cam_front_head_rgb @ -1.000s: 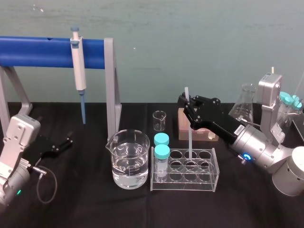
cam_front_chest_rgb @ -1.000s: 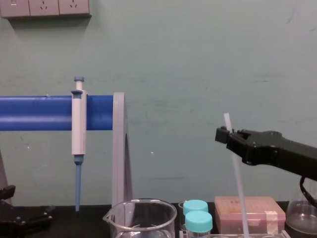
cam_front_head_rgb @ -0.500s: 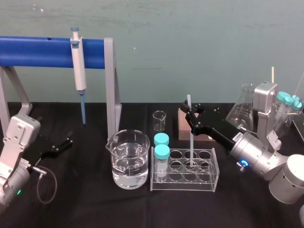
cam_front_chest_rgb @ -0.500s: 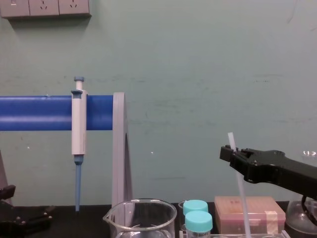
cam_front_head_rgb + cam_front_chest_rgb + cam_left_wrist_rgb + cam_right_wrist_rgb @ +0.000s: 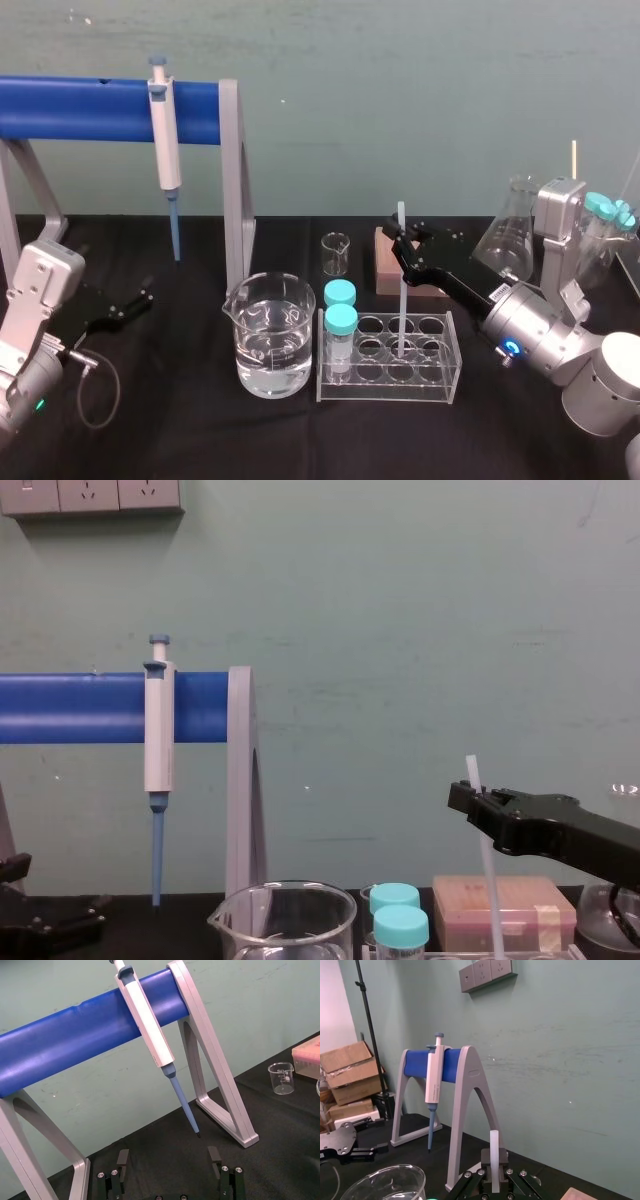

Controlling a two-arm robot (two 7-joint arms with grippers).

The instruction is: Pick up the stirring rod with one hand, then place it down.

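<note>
**A:** Bench layout, biggest first?

**B:** Black table [image 5: 180, 430]. At its back left, a blue-barred stand [image 5: 90, 108] with a pipette [image 5: 165, 150] hanging from the bar, tip down. A large beaker [image 5: 268, 335] of clear liquid sits in front of the stand's right leg. Just beside it to the right is a clear tube rack [image 5: 385, 390], with two teal-capped vials [image 5: 341, 335] in its left column.

**A:** Arms?

**B:** Entry for the right gripper [image 5: 405, 243]: it reaches in from the right, above the rack's back edge. Its fingers are clamped on the stirring rod [image 5: 401, 290] near the rod's top. Entry for the left gripper [image 5: 135, 303]: low at the table's left, in front of the stand. The wrist view shows its fingers [image 5: 120, 1162] spread wide with nothing between them.

**A:** Rod position?

**B:** Close to upright. A short top end stands above the fingers, and the lower end is down in a middle-column well of the rack. Whether it touches the bottom: cannot tell.
</note>
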